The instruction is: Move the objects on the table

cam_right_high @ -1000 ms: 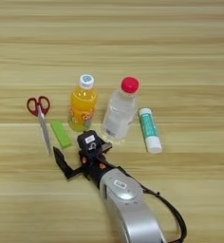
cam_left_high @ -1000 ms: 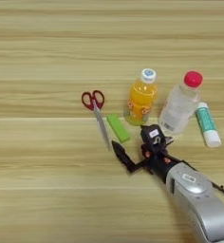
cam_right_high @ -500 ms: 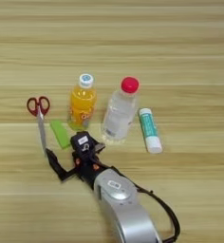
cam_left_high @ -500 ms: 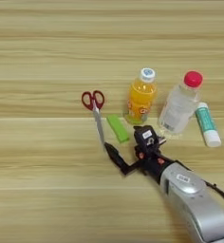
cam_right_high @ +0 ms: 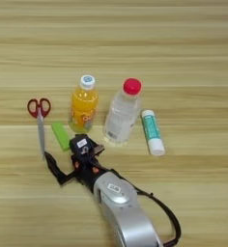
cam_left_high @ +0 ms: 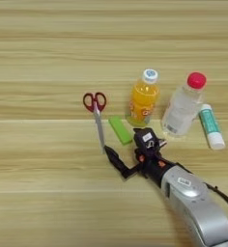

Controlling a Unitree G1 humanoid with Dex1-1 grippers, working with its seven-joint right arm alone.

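- Left eye view: the right gripper (cam_left_high: pixel 127 153) comes in from the lower right on a silver forearm (cam_left_high: pixel 198 210) and sits low over the wooden table (cam_left_high: pixel 43 58); its two black fingers are spread apart, one finger (cam_left_high: pixel 115 160) reaching left toward the scissors' blade tip, the other (cam_left_high: pixel 144 137) lying up near the bottles, and nothing is pinched between them.
- The flat light-green block (cam_left_high: pixel 120 129) lies just above the gap between the fingers, close to the claw; whether it touches it I cannot tell.
- The red-handled scissors (cam_left_high: pixel 97 117) lie to the left of the block, handles up, blade tip pointing down and ending right beside the left finger's tip.
- The orange juice bottle (cam_left_high: pixel 143 99) stands just above the claw, and the clear bottle with red cap (cam_left_high: pixel 183 105) stands up and to the right of it, near the juice bottle.
- The teal-and-white glue stick (cam_left_high: pixel 211 125) lies flat right of the clear bottle, well apart from the claw.
- Right eye view: the same layout; the gripper (cam_right_high: pixel 66 157) is splayed wide with the green block (cam_right_high: pixel 61 135) just above it.
- Here the scissors (cam_right_high: pixel 39 122) lie at the far left, the juice bottle (cam_right_high: pixel 83 104) and clear bottle (cam_right_high: pixel 121 113) stand side by side above the claw, and the glue stick (cam_right_high: pixel 152 132) lies off to the right.
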